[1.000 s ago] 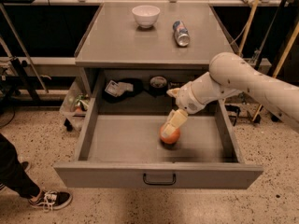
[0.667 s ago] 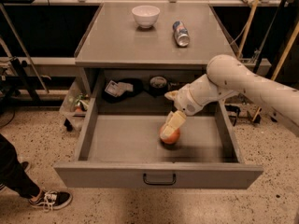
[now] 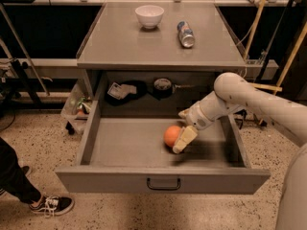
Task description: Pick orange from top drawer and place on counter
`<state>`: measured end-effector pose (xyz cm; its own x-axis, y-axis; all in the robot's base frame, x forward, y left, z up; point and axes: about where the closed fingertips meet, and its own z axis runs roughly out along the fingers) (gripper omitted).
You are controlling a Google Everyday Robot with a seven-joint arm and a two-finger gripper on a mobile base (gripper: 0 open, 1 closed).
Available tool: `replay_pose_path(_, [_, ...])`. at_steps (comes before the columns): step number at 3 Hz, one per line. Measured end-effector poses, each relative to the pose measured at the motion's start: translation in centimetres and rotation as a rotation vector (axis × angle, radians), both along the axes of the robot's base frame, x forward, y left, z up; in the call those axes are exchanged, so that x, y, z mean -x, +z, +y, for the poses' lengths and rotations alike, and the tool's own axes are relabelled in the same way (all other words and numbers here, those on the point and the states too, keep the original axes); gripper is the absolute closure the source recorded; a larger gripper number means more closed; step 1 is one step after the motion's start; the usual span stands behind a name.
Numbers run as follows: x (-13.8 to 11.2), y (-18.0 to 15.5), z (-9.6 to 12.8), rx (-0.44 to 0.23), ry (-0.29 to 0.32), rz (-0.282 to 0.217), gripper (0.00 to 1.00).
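Note:
The orange (image 3: 171,135) is in the open top drawer (image 3: 163,178), right of the middle of its floor. My gripper (image 3: 177,142) reaches down into the drawer from the right and is open beside the orange. One pale finger (image 3: 185,138) lies against the fruit's right side; the other is visible above and behind it. The orange rests on the drawer floor. The grey counter (image 3: 129,44) is above, at the back.
A white bowl (image 3: 149,16) and a silver-blue can (image 3: 185,34) lying on its side are on the counter. Dark items (image 3: 162,86) sit in the shelf behind the drawer. A person's shoe (image 3: 50,205) is at the lower left.
My wrist has shifted a little right and turned, so more of the orange shows on the left. The orange sits on the drawer floor as before.

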<state>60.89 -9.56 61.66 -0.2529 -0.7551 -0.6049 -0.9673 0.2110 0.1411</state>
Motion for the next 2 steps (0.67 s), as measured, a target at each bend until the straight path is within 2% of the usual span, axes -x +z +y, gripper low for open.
replay_pose_path(1, [0.00, -0.01, 0.01, 0.000, 0.000, 0.000, 0.00])
replay_pose_path(2, [0.00, -0.01, 0.01, 0.000, 0.000, 0.000, 0.19])
